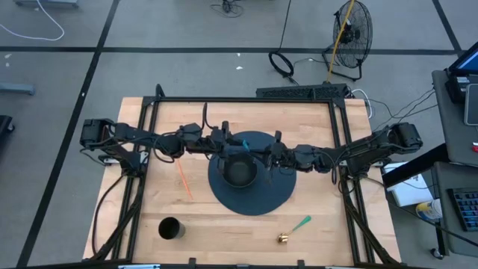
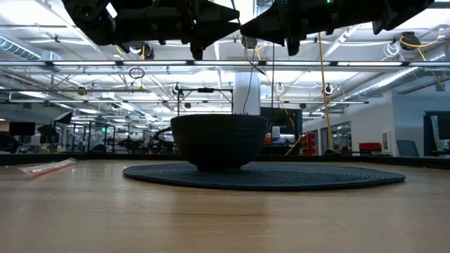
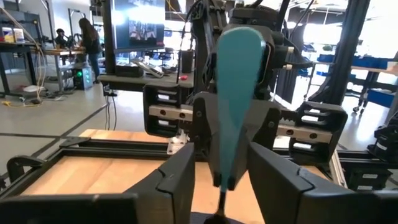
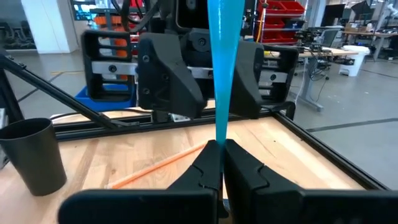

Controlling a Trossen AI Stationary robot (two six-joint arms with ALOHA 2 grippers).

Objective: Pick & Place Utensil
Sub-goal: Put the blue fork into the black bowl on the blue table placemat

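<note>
step: a teal utensil [image 4: 222, 68] was being passed between arms above the bowl [image 1: 239, 172], by my reading.
right end effector [image 4: 219, 163]: pinched narrow on the utensil's thin stem.
left end effector [image 3: 219, 177]: fingers wide, either side of the handle's narrowing lower part.
next move: likely called for one arm to let go, then lower it into the bowl.
textures: glossy plastic utensil; dark round bowl on a ribbed round mat [image 1: 261, 196]; pale wooden bench [image 1: 321, 142].

High view: overhead, straight down on light wooden desk [image 1: 314, 134]. Low view: desk-top level, facing dark round bowl [image 2: 219, 140], close. Wrist views: face each other, close, sharing upright teal plastic utensil [image 3: 235, 93].
</note>
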